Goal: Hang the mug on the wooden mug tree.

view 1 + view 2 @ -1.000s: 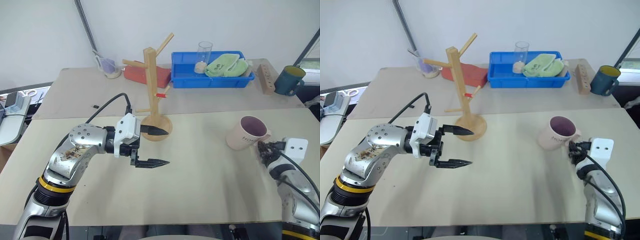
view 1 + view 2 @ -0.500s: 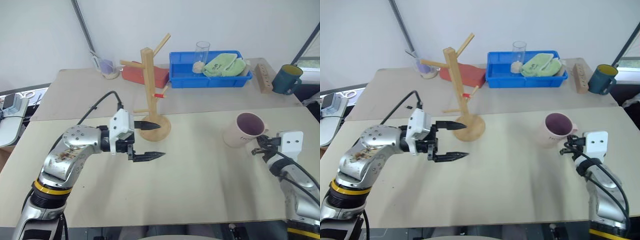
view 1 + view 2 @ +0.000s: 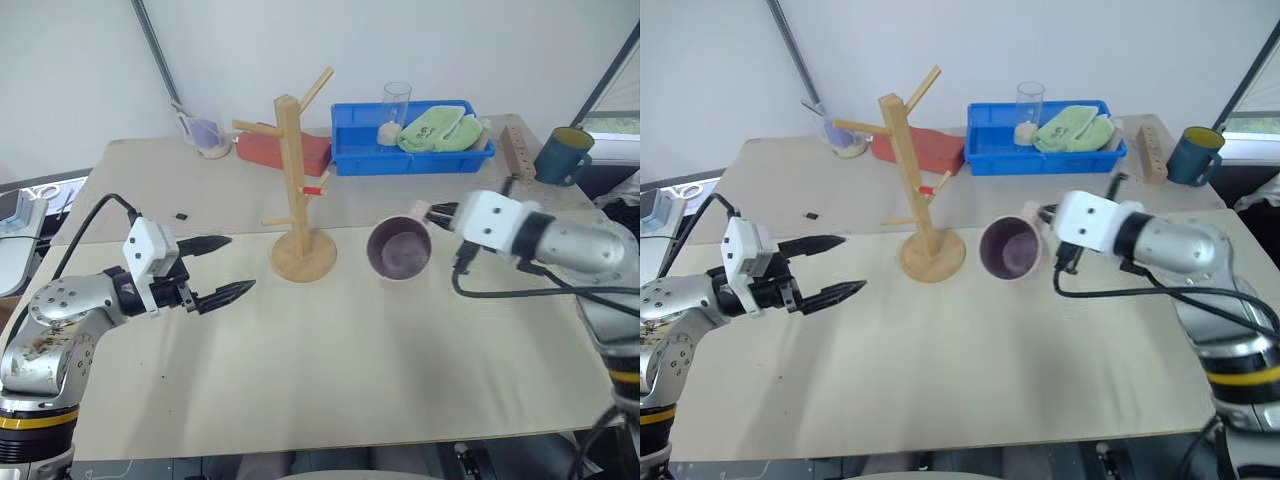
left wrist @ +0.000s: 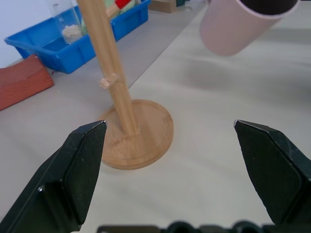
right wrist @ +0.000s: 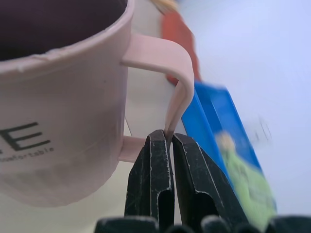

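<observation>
Mug [image 3: 398,249] hangs above the table [image 3: 400,360], tipped with its mouth toward the camera, just right of the mug tree [image 3: 299,190]. Left gripper [image 3: 222,268] is spread wide, holding nothing, left of the tree's base. Right gripper [image 5: 171,148] is pinched on the mug's handle [image 5: 170,77]. Blue bin [image 3: 350,150] sits behind.

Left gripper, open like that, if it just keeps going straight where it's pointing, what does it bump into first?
Probably the mug tree: its post and round base sit straight ahead of the left gripper. The held mug hangs higher, off to one side. Depth is hard to judge.
</observation>
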